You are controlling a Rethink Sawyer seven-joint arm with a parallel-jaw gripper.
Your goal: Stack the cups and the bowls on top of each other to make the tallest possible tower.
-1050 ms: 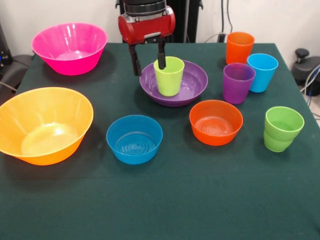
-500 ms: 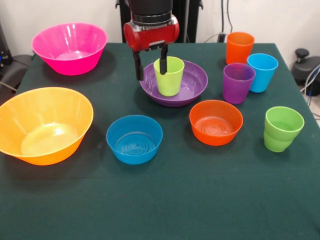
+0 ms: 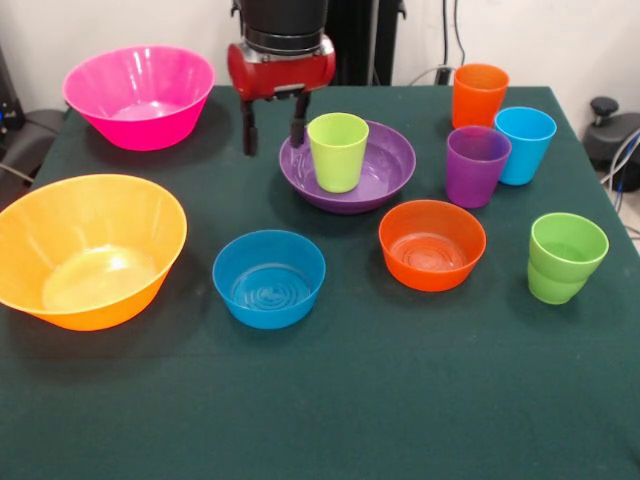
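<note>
Gripper point(image 3: 272, 127) hanging empty over the table's far half, fingers spread apart with nothing between them, tips just beside the left rim of the wide purple bowl point(image 3: 392, 165) as the front view shows it. Lime-yellow cup point(image 3: 337, 151) standing upright and mouth-up inside that bowl, clear of the fingers: the tower so far two pieces high. Small blue bowl point(image 3: 269, 278) resting mouth-up on the cloth, toward the camera from the gripper and almost straight in line with it, slightly to picture-left; judged the likely next piece. Being round, no long axis to match; only its rim offers a hold, so probably one finger inside and one outside the wall. Orange bowl point(image 3: 432, 244) to the right of the blue one, apart from it. Orange cup point(image 3: 479, 94), light blue cup point(image 3: 525, 144) and purple cup point(image 3: 476, 165) grouped at far right, green cup point(image 3: 567, 256) nearer. Pink bowl point(image 3: 139, 96) and yellow-orange bowl point(image 3: 88, 248) along the left side, untouched. Risk judged: knocking the lime-yellow cup when returning overhead.
</note>
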